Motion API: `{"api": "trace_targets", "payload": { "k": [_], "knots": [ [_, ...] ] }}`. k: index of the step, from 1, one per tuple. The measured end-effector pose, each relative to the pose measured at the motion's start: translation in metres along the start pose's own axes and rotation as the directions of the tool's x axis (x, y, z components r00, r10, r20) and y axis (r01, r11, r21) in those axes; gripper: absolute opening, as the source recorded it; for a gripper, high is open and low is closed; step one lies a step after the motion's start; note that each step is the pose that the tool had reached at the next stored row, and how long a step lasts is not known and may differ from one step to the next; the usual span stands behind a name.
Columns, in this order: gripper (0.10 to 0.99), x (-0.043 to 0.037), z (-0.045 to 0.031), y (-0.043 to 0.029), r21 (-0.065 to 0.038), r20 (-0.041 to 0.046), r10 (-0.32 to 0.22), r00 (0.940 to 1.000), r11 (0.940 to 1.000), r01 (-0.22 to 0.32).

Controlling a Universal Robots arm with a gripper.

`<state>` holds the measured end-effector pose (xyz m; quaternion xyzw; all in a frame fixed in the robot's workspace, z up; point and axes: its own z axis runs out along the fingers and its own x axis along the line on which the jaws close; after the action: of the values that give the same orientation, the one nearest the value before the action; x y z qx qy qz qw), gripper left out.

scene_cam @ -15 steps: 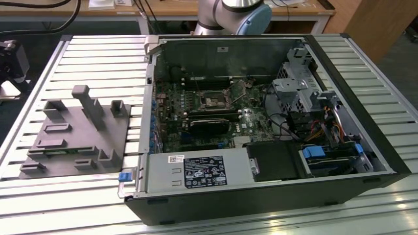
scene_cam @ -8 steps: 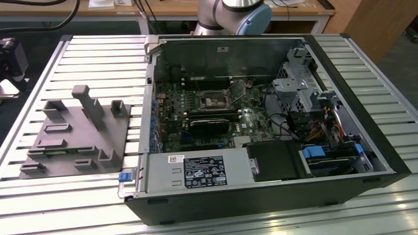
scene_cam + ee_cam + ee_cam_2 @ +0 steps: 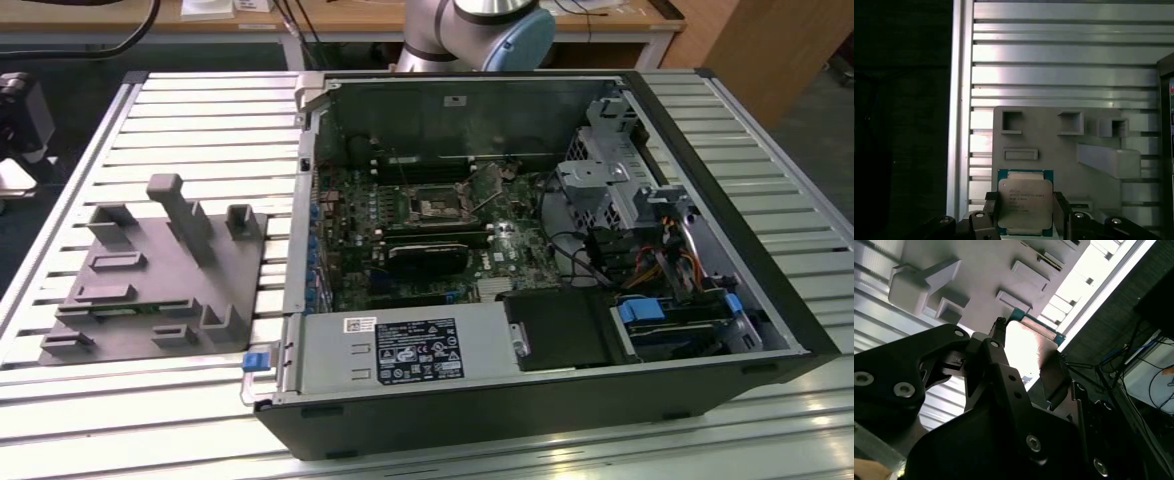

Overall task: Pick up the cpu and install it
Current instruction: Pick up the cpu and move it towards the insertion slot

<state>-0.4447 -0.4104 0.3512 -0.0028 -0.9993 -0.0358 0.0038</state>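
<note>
The cpu [image 3: 1024, 204] is a small square chip with a silver metal top and a green rim. It sits between the two black fingers [image 3: 991, 212] of my gripper [image 3: 1025, 212], which is shut on its opposite edges. In the second wrist view the cpu [image 3: 1024, 345] glares bright between the same fingers [image 3: 1050, 376] of the gripper [image 3: 1026, 357]. The chip hangs well above the grey fixture plate [image 3: 1054, 150]. The motherboard socket [image 3: 437, 207], dark with a metal frame, lies inside the open computer case [image 3: 694, 300].
The grey fixture plate [image 3: 147, 290] with raised blocks and pockets lies on the slatted metal table [image 3: 200, 110], at the exterior view's left of the case. The arm's base [image 3: 481, 30] stands behind the case. A power supply [image 3: 400, 350] and cables fill the case's near side.
</note>
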Motion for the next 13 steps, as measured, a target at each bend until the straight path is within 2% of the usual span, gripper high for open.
{"api": "trace_targets", "payload": {
  "k": [5, 13],
  "knots": [
    [0.525, 0.0, -0.0058, 0.0004, 0.0, 0.0, 0.0, 1.0, 1.0, 0.0],
    [0.525, 0.0002, -0.0197, 0.0014, 0.0, 0.0, 0.0, 1.0, 1.0, 0.0]
  ]
}}
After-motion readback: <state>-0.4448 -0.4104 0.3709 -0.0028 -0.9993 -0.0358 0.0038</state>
